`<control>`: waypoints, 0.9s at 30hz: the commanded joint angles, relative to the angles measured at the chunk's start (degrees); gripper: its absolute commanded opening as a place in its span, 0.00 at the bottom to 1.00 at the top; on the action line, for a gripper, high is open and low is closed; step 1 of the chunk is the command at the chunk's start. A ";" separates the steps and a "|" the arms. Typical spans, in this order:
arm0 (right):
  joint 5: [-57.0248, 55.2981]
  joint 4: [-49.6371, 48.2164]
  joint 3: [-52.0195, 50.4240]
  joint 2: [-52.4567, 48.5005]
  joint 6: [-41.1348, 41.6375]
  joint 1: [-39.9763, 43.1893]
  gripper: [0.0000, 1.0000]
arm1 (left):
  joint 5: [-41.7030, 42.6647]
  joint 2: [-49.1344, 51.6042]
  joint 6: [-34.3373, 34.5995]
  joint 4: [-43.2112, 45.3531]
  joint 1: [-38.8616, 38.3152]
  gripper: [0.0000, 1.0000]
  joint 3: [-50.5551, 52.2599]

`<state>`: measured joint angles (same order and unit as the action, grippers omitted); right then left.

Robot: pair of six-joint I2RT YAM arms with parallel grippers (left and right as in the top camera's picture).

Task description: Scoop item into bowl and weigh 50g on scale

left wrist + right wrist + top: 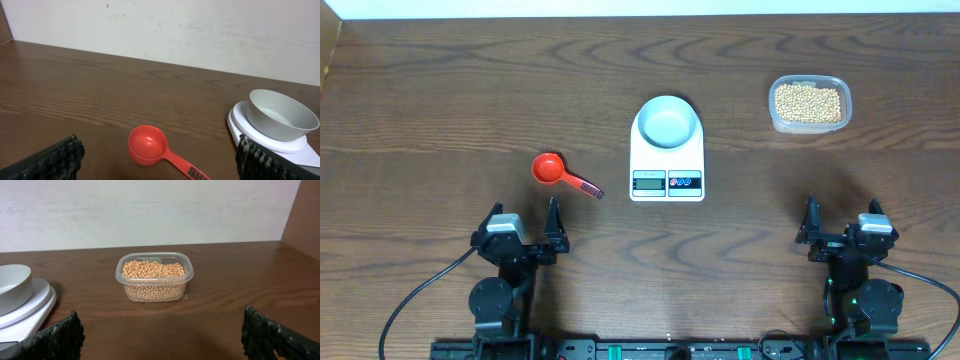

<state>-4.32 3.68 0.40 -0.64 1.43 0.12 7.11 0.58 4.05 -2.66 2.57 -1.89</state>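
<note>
Wood-grain worktop (440, 90): round beige beans (808, 102) fill clear tub (120, 275); glossy pale bowl (667, 122) on white scale (642, 160). Left fingers (50, 162), right fingers (55, 340) spread wide, empty.

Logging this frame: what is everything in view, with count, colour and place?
small round pale bluish-white bowl: one, pale blue-white, empty, on the scale
flat white rectangular digital scale: one, white, table centre
red plastic scoop: one, red, lying left of the scale
clear rounded-rectangular plastic tub: one, clear, far right
small round beige-yellow beans: many, beige-yellow, in the tub
brown wooden table: one, dark brown, under everything
left tool: one, black, open, near edge
right tool: one, black, open, near edge
</note>
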 commanded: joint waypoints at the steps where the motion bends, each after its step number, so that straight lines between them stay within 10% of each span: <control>1: 0.39 0.26 -0.09 0.31 -0.39 -0.50 0.99 | -0.55 -0.35 -0.81 -0.87 -0.07 0.99 1.66; 27: 0.39 0.26 -0.09 0.31 -0.39 -0.50 0.99 | -0.33 -0.35 -0.81 2.36 -0.09 0.99 1.66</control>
<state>-4.32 3.66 0.40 -0.64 1.41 0.12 7.11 0.58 4.03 -1.56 2.57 -1.54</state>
